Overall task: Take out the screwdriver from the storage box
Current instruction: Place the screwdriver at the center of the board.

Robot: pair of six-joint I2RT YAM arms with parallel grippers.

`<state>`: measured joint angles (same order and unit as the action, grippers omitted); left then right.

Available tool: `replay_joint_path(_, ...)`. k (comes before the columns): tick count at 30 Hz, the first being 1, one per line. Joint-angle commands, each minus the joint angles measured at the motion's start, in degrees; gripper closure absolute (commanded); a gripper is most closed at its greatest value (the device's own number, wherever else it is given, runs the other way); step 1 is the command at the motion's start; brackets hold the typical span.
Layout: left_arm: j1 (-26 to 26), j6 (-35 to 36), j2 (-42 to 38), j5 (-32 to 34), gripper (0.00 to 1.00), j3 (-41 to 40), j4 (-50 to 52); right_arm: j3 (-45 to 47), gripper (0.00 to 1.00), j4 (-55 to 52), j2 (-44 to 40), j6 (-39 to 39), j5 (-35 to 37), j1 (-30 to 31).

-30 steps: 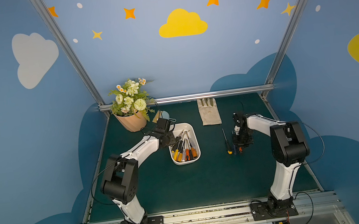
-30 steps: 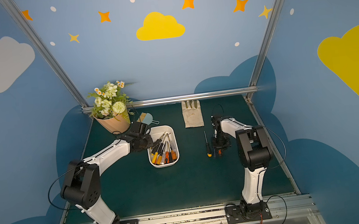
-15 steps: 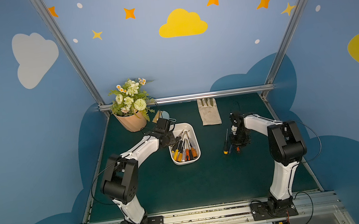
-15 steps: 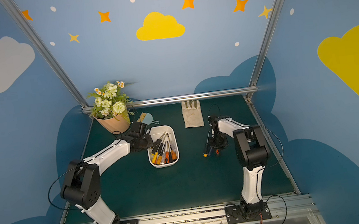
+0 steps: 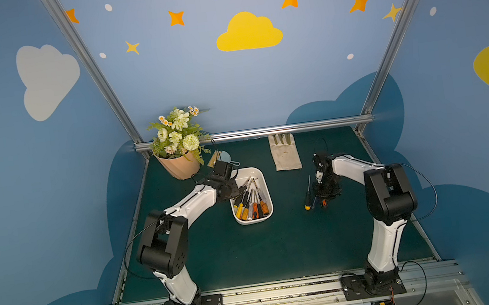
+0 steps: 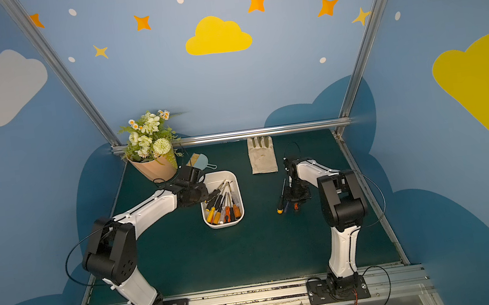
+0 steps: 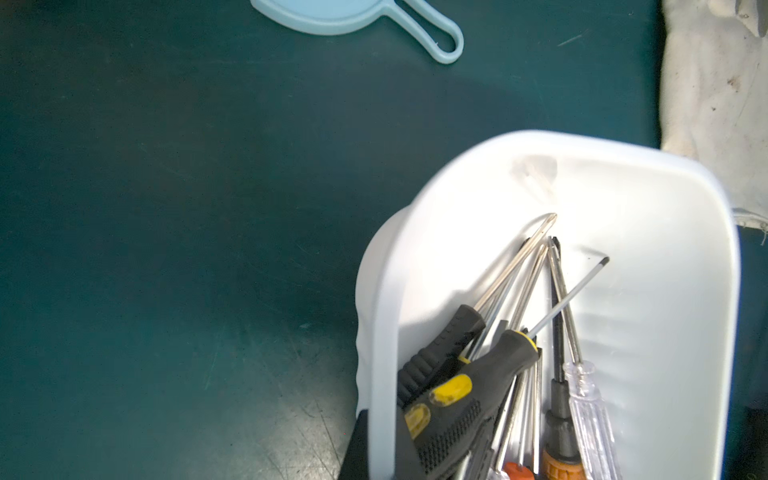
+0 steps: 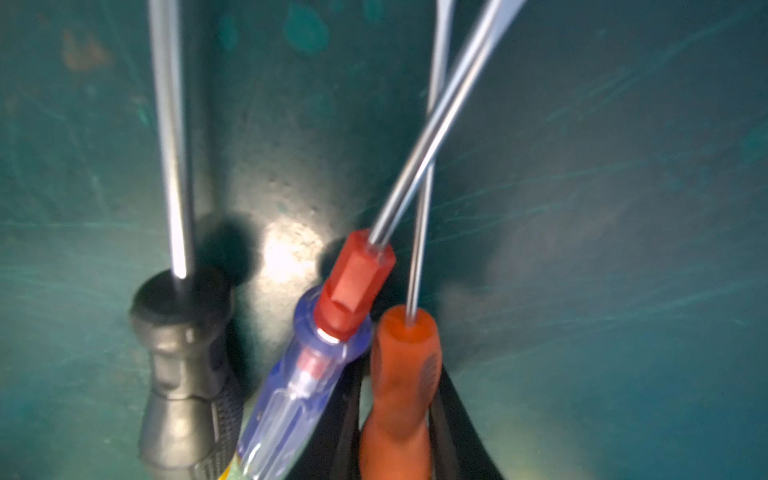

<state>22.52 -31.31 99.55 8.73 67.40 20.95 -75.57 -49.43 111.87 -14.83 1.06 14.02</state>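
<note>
Right end effector leftward over mat, tight on screwdriver; left end effector clenched

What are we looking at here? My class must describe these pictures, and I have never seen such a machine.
Two robot arms, left and right, stand at a green table. Two pictures look down from two overhead cameras; two come from wrist cameras. On the table: a storage box of screwdrivers, a flower pot, a glove, a blue brush. The left jaws seem to pinch the box's wall; the right jaws hold an orange screwdriver, beside a black one and a blue one outside.
</note>
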Motion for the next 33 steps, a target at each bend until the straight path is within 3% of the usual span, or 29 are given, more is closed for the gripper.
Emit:
replay_joint_path(1,0.2,-0.4,-0.1,-1.8,0.98,2.7,-1.7,-1.1,0.87,-1.6,0.7,-1.3,-0.2,-0.3)
replay_joint_path(15,0.2,-0.6,-0.2,-2.1,0.98,2.7,-1.7,0.7,0.67,-0.9,-0.8,-1.8,-1.2,-1.1)
replay_joint_path(33,0.2,-0.7,-0.1,-2.5,0.98,2.7,-1.8,-0.6,0.65,-2.2,-4.0,-1.9,-2.3,-1.5)
